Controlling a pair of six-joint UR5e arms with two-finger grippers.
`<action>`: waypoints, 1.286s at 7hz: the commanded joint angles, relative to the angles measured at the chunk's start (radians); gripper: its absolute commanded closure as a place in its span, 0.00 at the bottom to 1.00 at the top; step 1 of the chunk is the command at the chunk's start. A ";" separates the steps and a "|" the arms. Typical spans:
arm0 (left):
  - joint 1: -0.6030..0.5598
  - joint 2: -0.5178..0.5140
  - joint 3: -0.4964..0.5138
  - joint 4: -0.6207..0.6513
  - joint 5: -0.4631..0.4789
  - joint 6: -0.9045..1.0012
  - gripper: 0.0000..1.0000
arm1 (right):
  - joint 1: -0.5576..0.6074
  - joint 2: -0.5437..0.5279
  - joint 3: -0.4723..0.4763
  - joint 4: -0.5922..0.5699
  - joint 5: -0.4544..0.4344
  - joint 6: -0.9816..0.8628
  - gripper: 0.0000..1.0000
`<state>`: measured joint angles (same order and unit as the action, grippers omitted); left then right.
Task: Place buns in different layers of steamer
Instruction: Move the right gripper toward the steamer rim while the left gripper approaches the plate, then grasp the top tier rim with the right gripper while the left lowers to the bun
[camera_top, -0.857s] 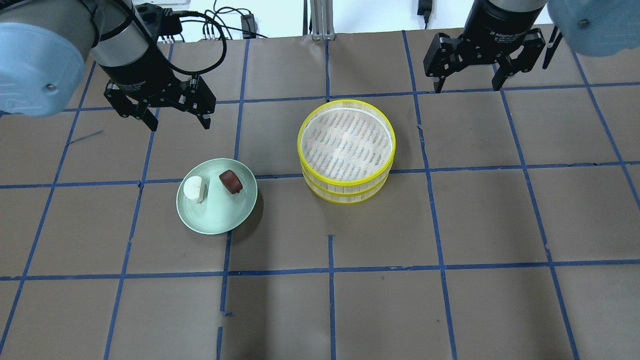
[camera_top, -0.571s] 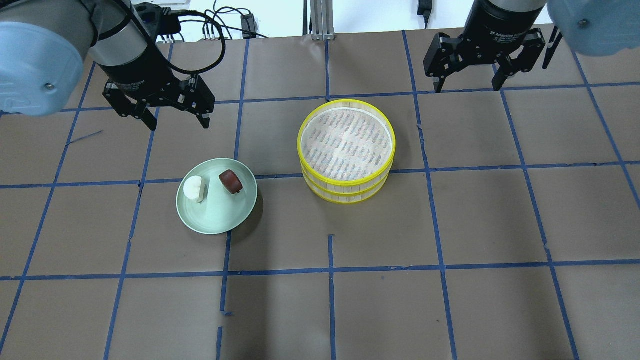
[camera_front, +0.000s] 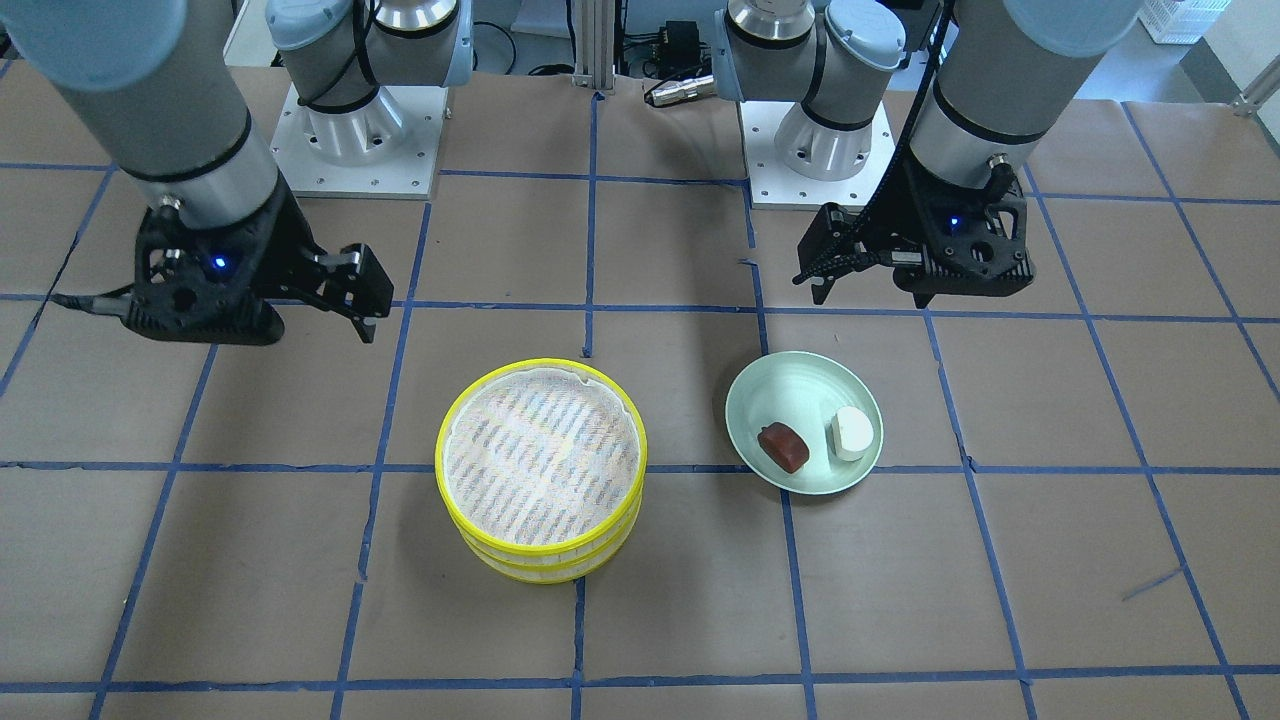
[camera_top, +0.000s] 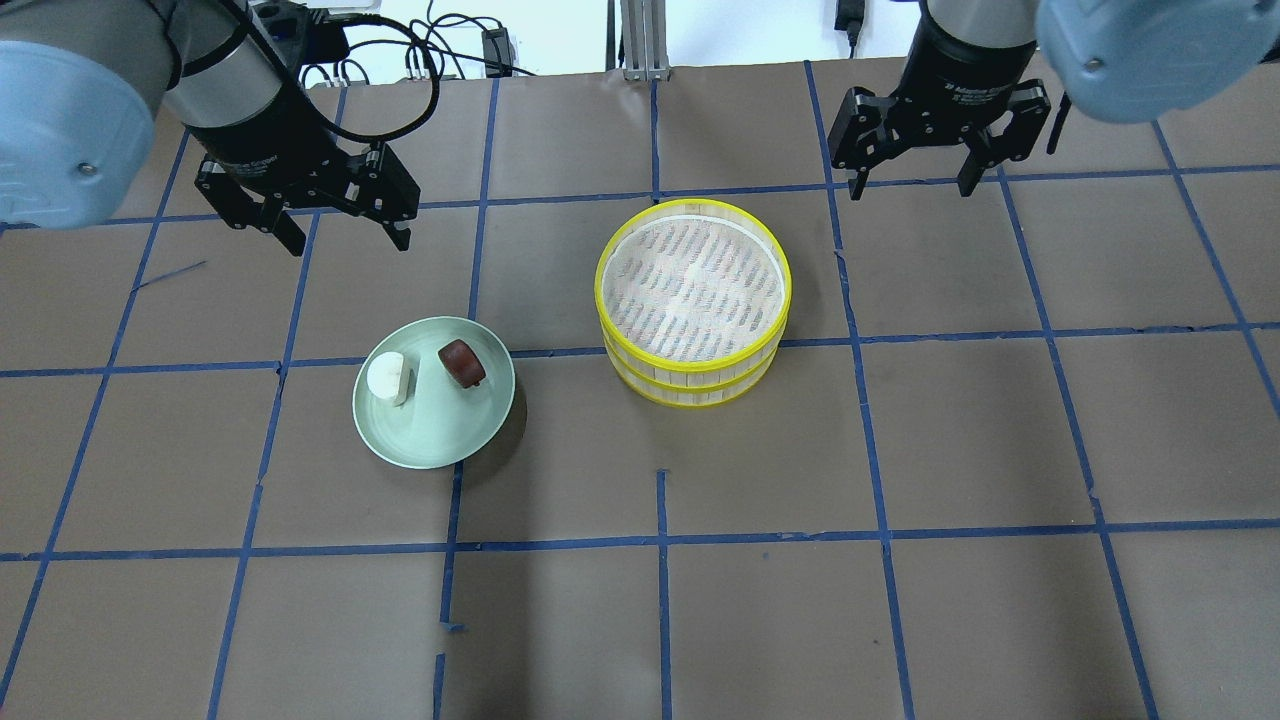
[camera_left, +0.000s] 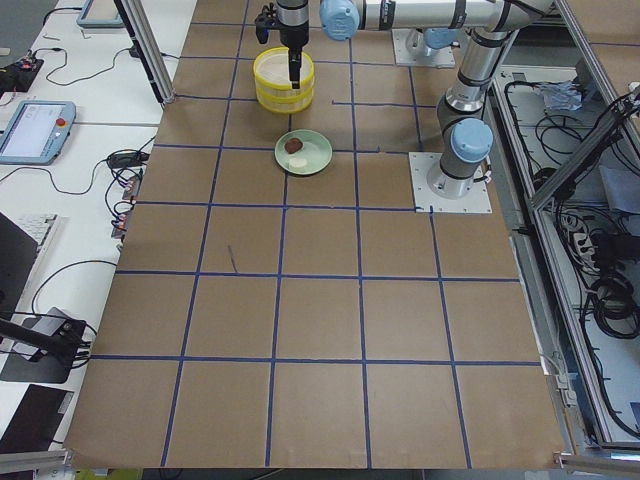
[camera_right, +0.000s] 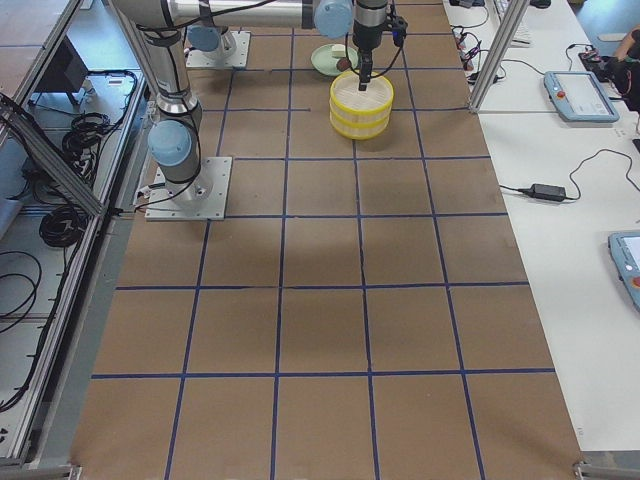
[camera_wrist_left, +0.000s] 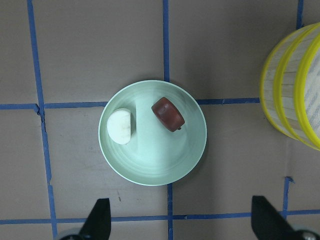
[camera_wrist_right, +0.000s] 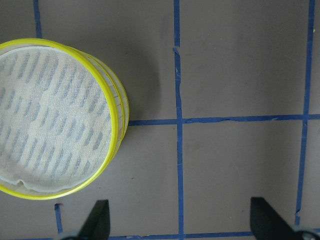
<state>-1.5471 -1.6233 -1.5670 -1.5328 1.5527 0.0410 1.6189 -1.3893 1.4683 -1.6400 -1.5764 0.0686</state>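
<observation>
The white bun (camera_top: 386, 378) and the dark reddish-brown bun (camera_top: 461, 362) lie side by side on a pale green plate (camera_top: 433, 440); the left wrist view shows both, the white bun (camera_wrist_left: 121, 126) and the brown bun (camera_wrist_left: 168, 113). The two steamer layers (camera_top: 693, 300) stand stacked, yellow-rimmed, and the top mesh liner (camera_wrist_right: 50, 120) is bare. My left gripper (camera_top: 348, 243) is open and empty, above the table beyond the plate. My right gripper (camera_top: 911, 188) is open and empty, to the right of the steamer.
The table is brown paper with a grid of blue tape lines (camera_top: 660, 540). Cables (camera_top: 430, 50) and a metal post (camera_top: 640, 40) lie at the far edge. The arm bases (camera_front: 350, 140) stand on the robot's side.
The right gripper has moved down a little; the left one has hardly moved. The buns, plate and steamer have not moved.
</observation>
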 joint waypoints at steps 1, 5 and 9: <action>0.009 0.006 -0.002 0.017 0.007 0.011 0.00 | 0.059 0.108 0.009 -0.109 -0.002 0.046 0.00; 0.051 -0.118 -0.197 0.258 0.056 0.075 0.00 | 0.096 0.248 0.128 -0.354 0.003 0.108 0.00; 0.121 -0.252 -0.226 0.369 0.061 0.131 0.00 | 0.095 0.242 0.138 -0.373 -0.001 0.083 0.76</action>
<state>-1.4307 -1.8293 -1.7774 -1.2215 1.6112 0.1669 1.7148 -1.1406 1.6092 -2.0173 -1.5737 0.1708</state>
